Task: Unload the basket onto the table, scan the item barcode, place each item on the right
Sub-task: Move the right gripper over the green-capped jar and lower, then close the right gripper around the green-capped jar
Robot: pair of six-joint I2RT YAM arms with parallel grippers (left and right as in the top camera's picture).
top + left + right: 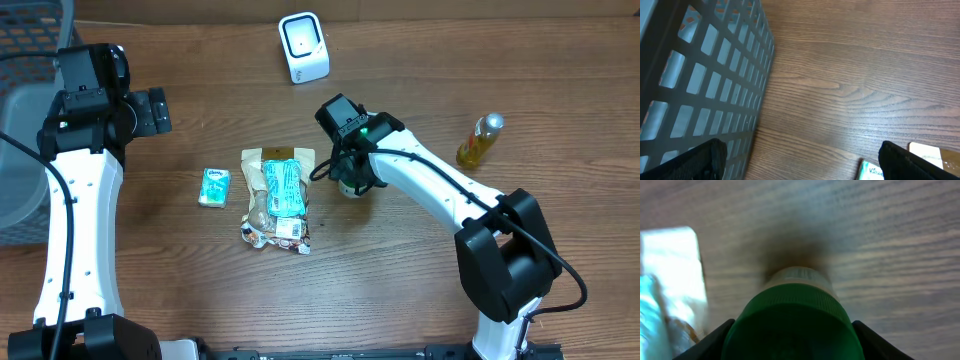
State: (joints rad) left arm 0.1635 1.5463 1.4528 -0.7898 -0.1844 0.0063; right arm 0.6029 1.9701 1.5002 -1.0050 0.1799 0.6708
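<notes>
Grey mesh basket [700, 75] stands beside the left gripper [802, 160], whose jaws gape wide; the basket's contents cannot be made out. White scanner [303, 48], yellow bottle [480, 140], tissue pack [214, 187] and snack bag [277, 198] lie around the table [400, 290]. Just beside the snack bag stands the green-capped bottle [792, 325], the right gripper [348, 178] straddling its cap with fingers [705, 342] close on either side; whether they clamp it is unclear.

I'm looking at a mock shop checkout: a wood-grain counter [180, 290], a white barcode scanner [303, 47] at twelve o'clock, a grey mesh basket [15, 190] at nine, packaged goods [277, 198] at mid-counter.
</notes>
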